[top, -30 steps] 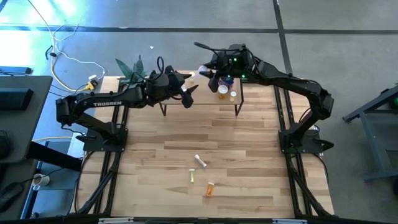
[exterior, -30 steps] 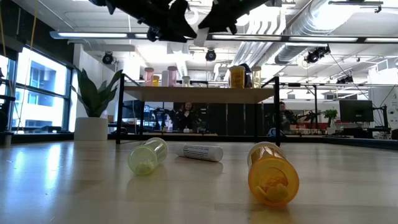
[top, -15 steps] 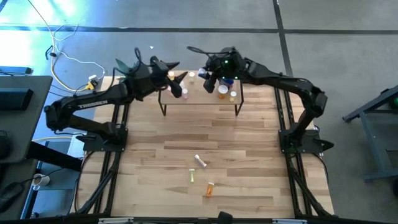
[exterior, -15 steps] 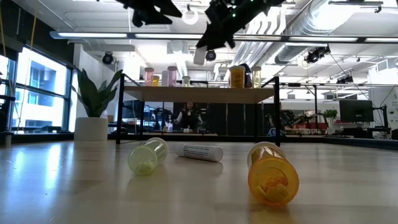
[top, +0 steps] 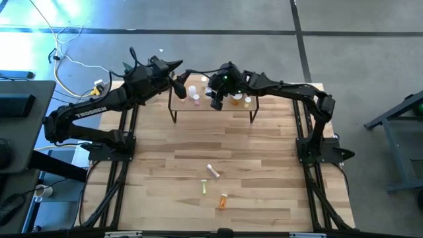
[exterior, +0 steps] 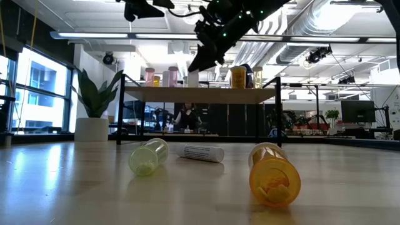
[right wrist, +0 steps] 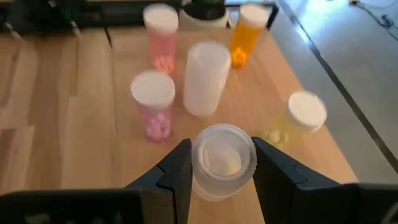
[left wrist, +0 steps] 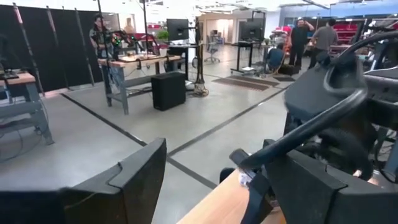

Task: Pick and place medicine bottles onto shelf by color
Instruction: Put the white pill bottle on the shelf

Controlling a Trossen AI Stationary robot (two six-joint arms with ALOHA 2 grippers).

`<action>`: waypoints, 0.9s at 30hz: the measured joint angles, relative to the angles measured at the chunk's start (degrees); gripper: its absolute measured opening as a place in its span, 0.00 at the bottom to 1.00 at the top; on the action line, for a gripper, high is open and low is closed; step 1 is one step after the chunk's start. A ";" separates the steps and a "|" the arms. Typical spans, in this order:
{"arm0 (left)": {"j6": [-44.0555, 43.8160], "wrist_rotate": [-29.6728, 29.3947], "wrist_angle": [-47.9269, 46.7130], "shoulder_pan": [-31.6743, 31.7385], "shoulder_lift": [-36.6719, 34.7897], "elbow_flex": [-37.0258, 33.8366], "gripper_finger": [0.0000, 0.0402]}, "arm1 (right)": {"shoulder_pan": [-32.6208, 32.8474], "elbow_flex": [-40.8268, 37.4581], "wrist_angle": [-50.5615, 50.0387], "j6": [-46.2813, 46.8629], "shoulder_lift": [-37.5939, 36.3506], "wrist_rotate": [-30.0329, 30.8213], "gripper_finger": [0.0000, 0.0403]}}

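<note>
Nearest the front edge of the pale plank worktop (top: 264, 145), three small cylinders lie on their sides: a translucent orange bottle (exterior: 273, 173) with its closed bottom showing pills, a yellow-green bottle (exterior: 149, 156) of cloudy plastic, and a slim white bottle (exterior: 201, 152) lying lengthwise between and just behind them. In the high view they form a loose cluster, orange (top: 223, 200), yellow-green (top: 204, 188) and white (top: 213, 172), each apart from the others.

Farther back stands the shelf (top: 248, 108), a light-wood board on thin black metal legs. The right pincer (right wrist: 217, 163) hangs over it, its two dark fingers closed on a held white bottle (right wrist: 223, 158), a round ribbed-looking cylinder seen from the top. Below and beyond it on the board stand a pink bottle (right wrist: 153, 102) with a flat white cap, a second pink one (right wrist: 161, 36), a tall plain white bottle (right wrist: 204, 77), a capped orange one (right wrist: 246, 33) and a yellow-green one (right wrist: 296, 121) nearer the board's edge. In the low view the same right pincer (exterior: 195, 65) reaches down just above the board.

The left pincer (top: 177, 78) hovers by the shelf's left end, its fingers spread wide and holding nothing. Behind it sits a potted plant (exterior: 95, 103) with broad pointed leaves in a smooth white pot.
</note>
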 joint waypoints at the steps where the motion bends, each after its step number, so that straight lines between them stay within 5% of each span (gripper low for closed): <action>1: 0.00 0.00 -0.11 0.00 0.00 0.00 0.63 | 0.00 0.00 -0.48 -0.24 0.10 0.40 0.29; 15: 0.00 -0.85 -2.63 0.00 0.04 0.00 0.63 | -0.02 0.07 -2.33 -1.05 0.99 0.77 0.30; 27: 0.29 -0.84 -8.42 0.00 0.07 0.00 0.63 | -0.02 0.04 -2.92 0.02 -0.60 0.80 0.54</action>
